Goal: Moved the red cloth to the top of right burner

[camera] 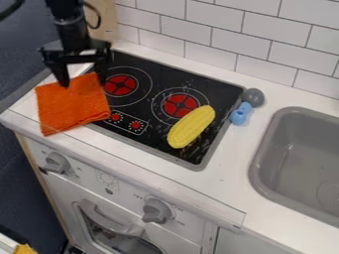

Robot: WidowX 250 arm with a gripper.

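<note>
- Your claw point(83, 79) is upper left, fingers apart, tips at the cloth point(71, 105).
- Cloth's at left, on the counter point(225, 171), overlapping the stove's point(214, 143) left edge.
- Right burner point(177, 103): centre of frame, corn point(191, 127) over its lower-right ring.
- Sink point(266, 149) at right, blue-grey toy point(240, 115) between it and stove.
</note>
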